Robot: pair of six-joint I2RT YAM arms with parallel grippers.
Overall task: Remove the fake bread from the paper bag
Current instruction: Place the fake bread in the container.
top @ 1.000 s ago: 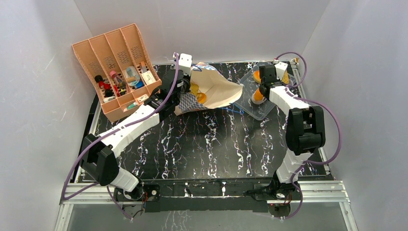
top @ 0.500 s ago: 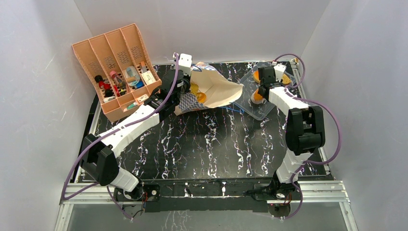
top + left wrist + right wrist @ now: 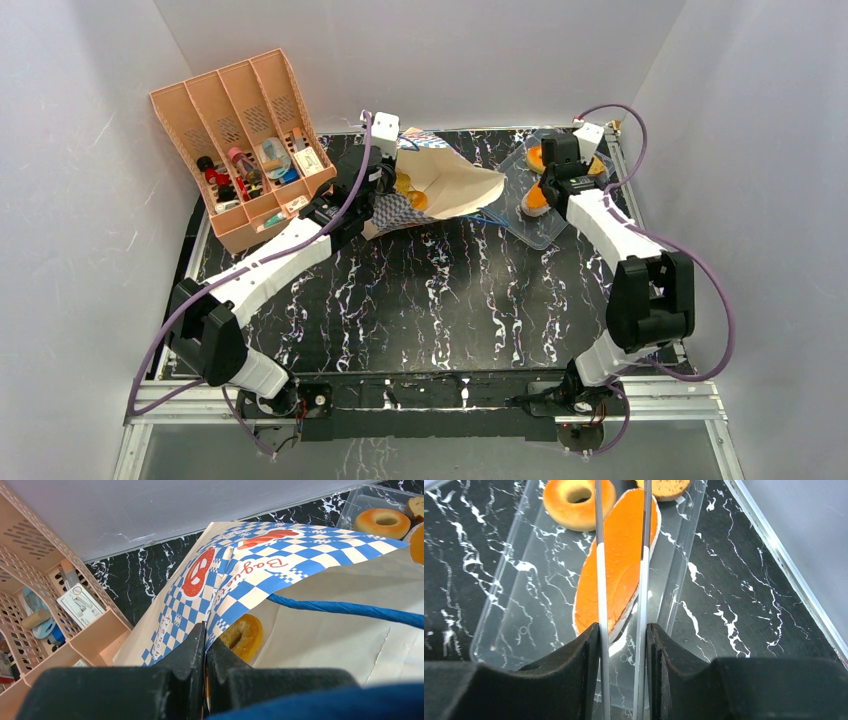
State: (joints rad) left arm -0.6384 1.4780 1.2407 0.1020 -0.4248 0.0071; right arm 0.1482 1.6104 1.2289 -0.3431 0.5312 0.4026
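We pinch the paper bag (image 3: 280, 575) by its rim in our left tool (image 3: 205, 636); a bagel (image 3: 243, 636) lies inside. Our right tool (image 3: 623, 635) clamps metal tongs (image 3: 599, 555), apparently straddling the long loaf (image 3: 621, 555) in the tray (image 3: 524, 615).

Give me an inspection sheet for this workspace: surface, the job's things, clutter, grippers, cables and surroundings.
Surface: black white-veined marble tabletop, no spills seen.
Job's things: tan kraft paper bag with blue-and-white checks, mouth open, a golden ring bagel inside; long orange-topped loaf, second ring bagel and brown toast slice in the clear plastic tray.
Clutter: orange slotted organiser holding small items, far left.
Grippers: left gripper shut on the bag's edge; right gripper shut on metal tongs poised over the loaf.
Cables: purple cables loop along both arms.
Surroundings: white walls; metal frame at the near edge.
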